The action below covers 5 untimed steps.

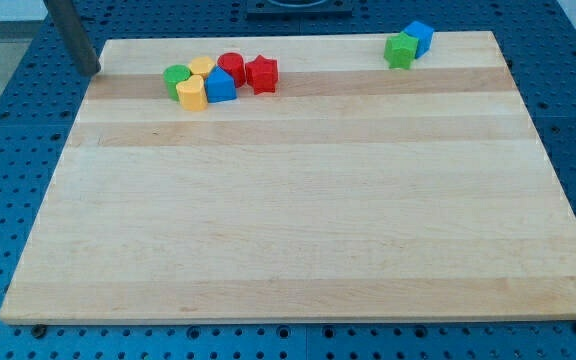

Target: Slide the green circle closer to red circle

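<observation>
The green circle (176, 77) sits at the left end of a tight cluster near the board's top left. The red circle (231, 66) is in the same cluster, further right, with a yellow block (201, 67) and a blue block (220, 85) between them. A second yellow block (193, 94) touches the green circle's lower right. A red star-like block (262, 73) is at the cluster's right end. My tip (91, 71) is at the board's left edge, left of the green circle and apart from it.
A green block (400, 50) and a blue block (419, 37) sit together near the board's top right. The wooden board (298, 200) lies on a blue perforated table.
</observation>
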Available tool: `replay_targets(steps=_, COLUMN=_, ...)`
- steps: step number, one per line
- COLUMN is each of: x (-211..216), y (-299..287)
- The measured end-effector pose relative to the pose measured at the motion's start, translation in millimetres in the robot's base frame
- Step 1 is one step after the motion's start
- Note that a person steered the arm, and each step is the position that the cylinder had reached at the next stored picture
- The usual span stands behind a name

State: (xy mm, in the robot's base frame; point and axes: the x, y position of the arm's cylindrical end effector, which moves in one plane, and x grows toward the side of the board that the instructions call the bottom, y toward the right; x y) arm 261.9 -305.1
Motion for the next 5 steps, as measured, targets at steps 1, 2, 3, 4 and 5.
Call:
replay_targets(steps=1, x=31, y=1)
replay_targets(steps=2, x=73, y=1)
replay_targets(steps=3, x=103, y=9)
replay_targets(steps=4, x=97, y=36)
replay_targets(steps=5, x=81, y=56)
